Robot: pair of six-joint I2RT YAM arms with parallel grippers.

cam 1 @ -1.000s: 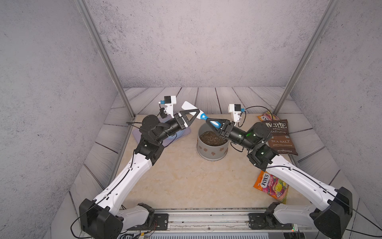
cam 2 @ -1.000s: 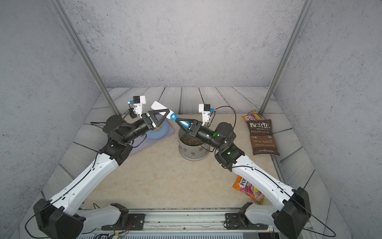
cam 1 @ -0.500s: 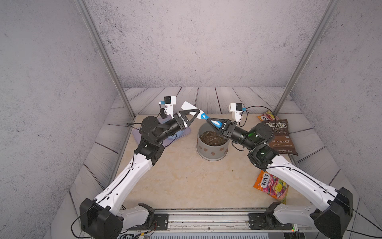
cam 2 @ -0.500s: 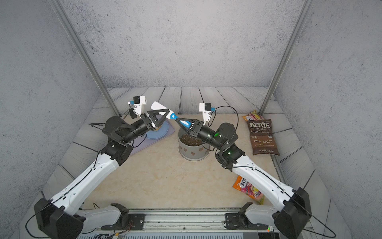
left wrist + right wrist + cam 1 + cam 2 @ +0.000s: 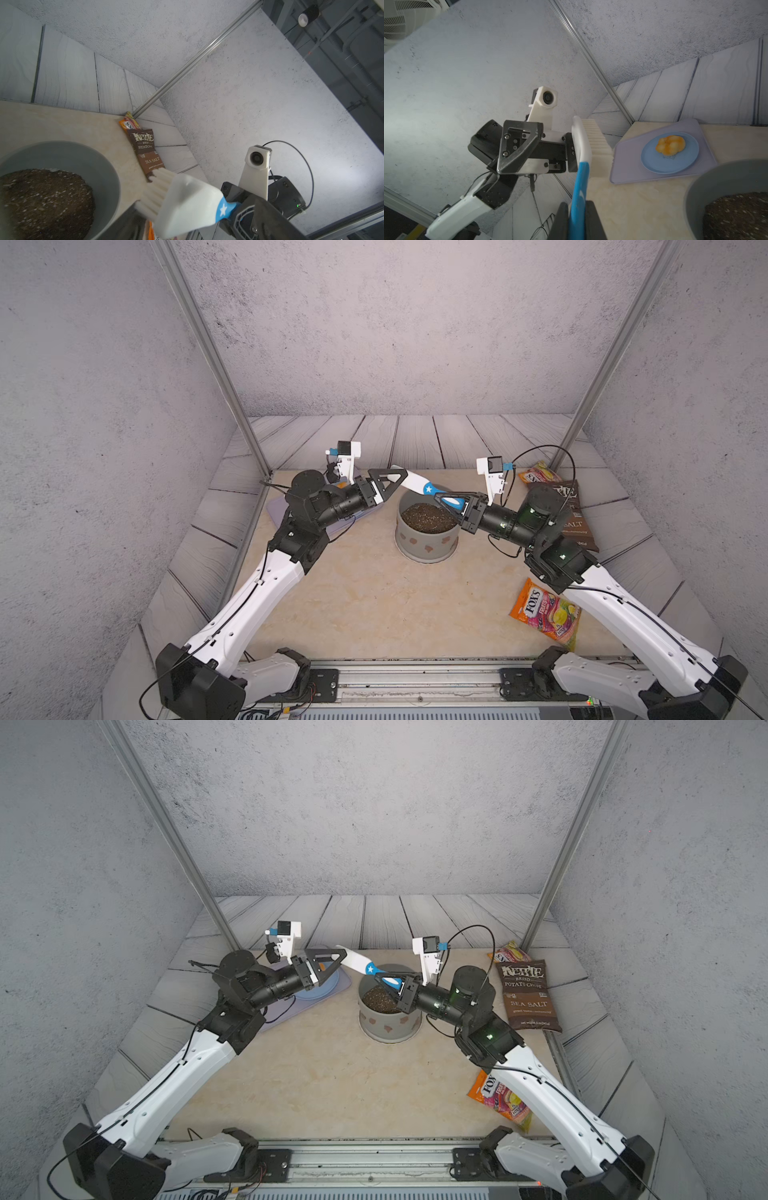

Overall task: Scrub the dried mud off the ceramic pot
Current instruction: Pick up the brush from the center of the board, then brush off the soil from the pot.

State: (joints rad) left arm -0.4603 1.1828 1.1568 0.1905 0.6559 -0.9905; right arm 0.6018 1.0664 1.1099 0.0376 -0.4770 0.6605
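The ceramic pot [image 5: 426, 537] [image 5: 388, 1023] is grey, full of dark speckled soil, and stands mid-table on a pale base. Brown blotches of dried mud [image 5: 430, 548] [image 5: 388, 1029] mark its near wall. Above its rim hangs a brush [image 5: 419, 485] [image 5: 361, 965] [image 5: 187, 203] with a white bristled head and a blue handle. My right gripper [image 5: 440, 499] [image 5: 380, 979] [image 5: 576, 207] is shut on the blue handle. My left gripper [image 5: 397, 481] [image 5: 338, 961] is open, and the brush's white head [image 5: 581, 145] lies between its spread fingers.
A lavender tray [image 5: 291, 1011] [image 5: 629, 166] at the left holds a blue plate [image 5: 328, 986] [image 5: 670, 164] with orange food. On the right lie a brown chip bag [image 5: 569, 514] [image 5: 528, 994], an orange candy bag [image 5: 544, 614] [image 5: 498, 1098] and a small snack bag [image 5: 536, 475].
My left gripper's jaws have spread apart around the brush head. The right gripper stays shut on the handle. The right arm has visibly shifted.
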